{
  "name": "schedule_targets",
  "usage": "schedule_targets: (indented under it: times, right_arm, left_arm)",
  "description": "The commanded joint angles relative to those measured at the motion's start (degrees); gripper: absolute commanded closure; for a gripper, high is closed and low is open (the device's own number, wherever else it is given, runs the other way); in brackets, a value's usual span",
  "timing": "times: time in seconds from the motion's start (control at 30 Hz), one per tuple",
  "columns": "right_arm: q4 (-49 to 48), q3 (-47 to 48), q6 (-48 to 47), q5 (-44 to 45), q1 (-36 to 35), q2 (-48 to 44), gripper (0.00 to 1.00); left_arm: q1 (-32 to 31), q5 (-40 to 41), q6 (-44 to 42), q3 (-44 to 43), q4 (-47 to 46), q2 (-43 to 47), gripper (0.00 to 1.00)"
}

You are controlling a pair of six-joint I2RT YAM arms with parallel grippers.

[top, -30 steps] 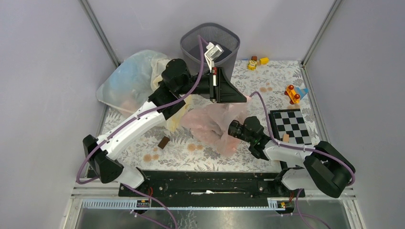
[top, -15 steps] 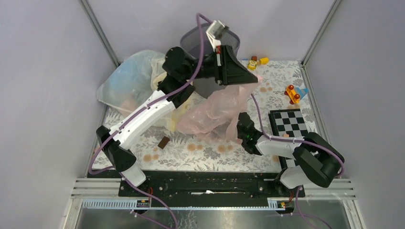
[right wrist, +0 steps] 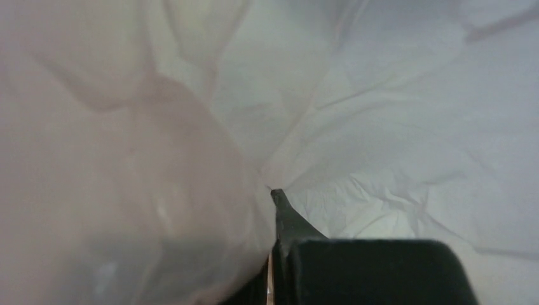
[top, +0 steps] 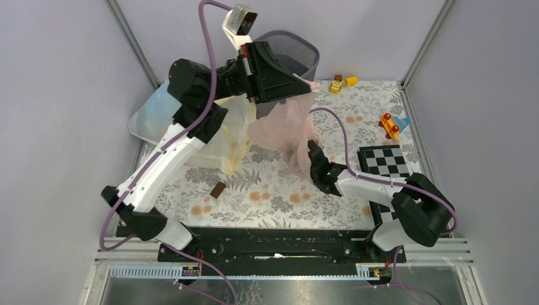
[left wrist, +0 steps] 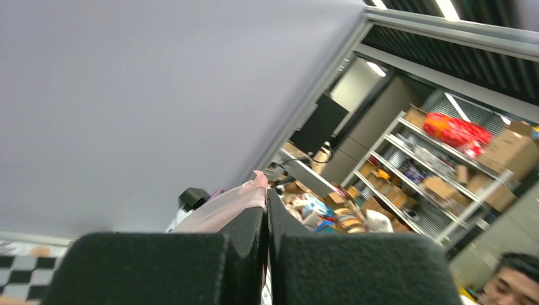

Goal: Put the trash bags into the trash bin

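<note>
The pale-pink trash bag [top: 284,122] hangs stretched in the air in front of the dark grey mesh trash bin [top: 301,52]. My left gripper [top: 307,82] is raised high beside the bin's mouth and is shut on the bag's top corner. In the left wrist view the jaws [left wrist: 266,198] are closed with pink film [left wrist: 224,206] pinched between them. My right gripper [top: 311,151] is low and shut on the bag's lower end. In the right wrist view the bag [right wrist: 127,159] drapes over the closed jaws [right wrist: 274,198] and fills the frame. The left gripper hides part of the bin.
A large cloudy whitish bag [top: 152,111] with a cream-yellow rim [top: 236,136] lies at the back left under my left arm. A checkerboard [top: 388,166], a red-and-yellow toy [top: 389,125], small yellow toys [top: 340,83] and a brown block [top: 218,190] lie on the floral cloth.
My left gripper has lifted the pink bag up and back-left, level with the bin's mouth. My right gripper has moved back with the bag's lower end, and the bag has left the table.
</note>
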State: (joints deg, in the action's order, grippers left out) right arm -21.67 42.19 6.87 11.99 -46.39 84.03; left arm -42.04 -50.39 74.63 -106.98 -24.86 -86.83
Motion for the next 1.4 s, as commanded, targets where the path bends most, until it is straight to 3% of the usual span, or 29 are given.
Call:
schedule_targets:
  times: [0.0,0.17,0.4,0.47,0.5,0.63,0.8,0.9,1.07,1.2,1.37]
  right_arm:
    - [11.44,-0.19,4.42,21.28,-0.19,-1.67,1.00]
    - [13.72,-1.32,4.69,27.45,-0.18,-9.46,1.00]
    - [22.97,0.75,8.94,36.50,-0.01,-13.29,0.96]
    - [25.14,1.59,9.06,36.19,-0.01,-13.81,0.89]
    - [25.41,1.81,8.51,34.69,0.01,-14.30,0.81]
    - [23.89,2.79,6.52,24.42,-0.01,-16.45,0.60]
    - [19.31,5.12,5.30,15.36,-0.01,-16.32,0.46]
    - [17.74,7.75,4.53,15.81,-0.01,-13.94,0.36]
    - [8.36,5.95,-1.79,14.23,0.02,-10.72,0.34]
    - [-1.10,-0.77,-12.45,8.65,-0.05,-11.26,0.31]
    - [0.77,-2.20,-18.79,10.84,-0.10,-7.37,0.25]
  left_arm:
    - [3.03,2.32,-11.04,4.50,10.43,8.88,1.00]
    - [5.03,10.89,-29.89,10.74,36.99,15.02,1.00]
    - [5.13,28.09,-43.32,21.46,51.69,21.86,1.00]
    - [5.13,33.04,-45.55,25.41,53.76,23.41,1.00]
    - [5.13,35.12,-46.14,27.56,54.26,24.21,1.00]
    - [5.13,39.12,-47.41,36.71,52.71,26.11,1.00]
    - [5.13,40.58,-47.65,42.63,49.22,26.58,1.00]
    - [5.15,39.94,-47.56,42.71,48.76,26.01,1.00]
    - [5.13,36.98,-47.52,41.74,48.98,25.13,1.00]
    - [5.13,40.67,-48.35,38.78,52.78,25.67,1.00]
    - [5.23,45.28,-48.79,31.53,56.56,25.32,1.00]
